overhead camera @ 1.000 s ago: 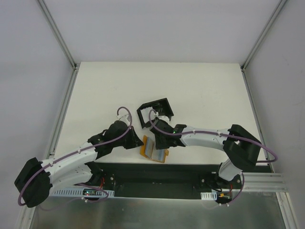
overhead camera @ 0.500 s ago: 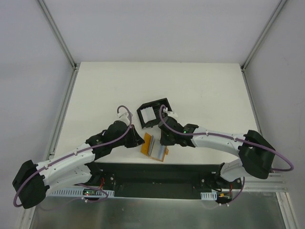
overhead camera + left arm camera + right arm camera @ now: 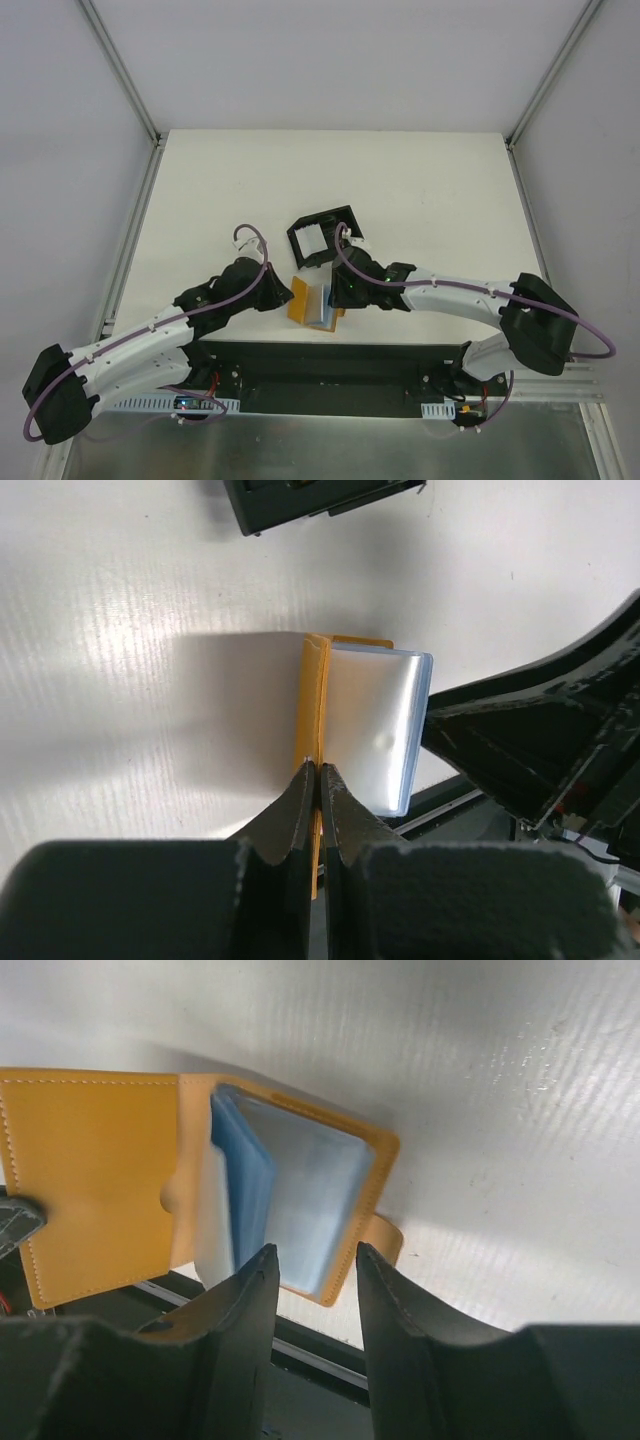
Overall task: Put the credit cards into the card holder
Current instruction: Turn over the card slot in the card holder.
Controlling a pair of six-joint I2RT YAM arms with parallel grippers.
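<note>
Plainly, left claw tight on cover of orange wallet, right claw apart over its clear sleeves.

Overhead view and both close wrist views share the wallet.

card holder: the open orange wallet | credit cards: white, inside black open-topped tray just beyond wallet

No words, labels, brand marks or numbers can be read anywhere, neither on the orange wallet nor the black tray.
</note>
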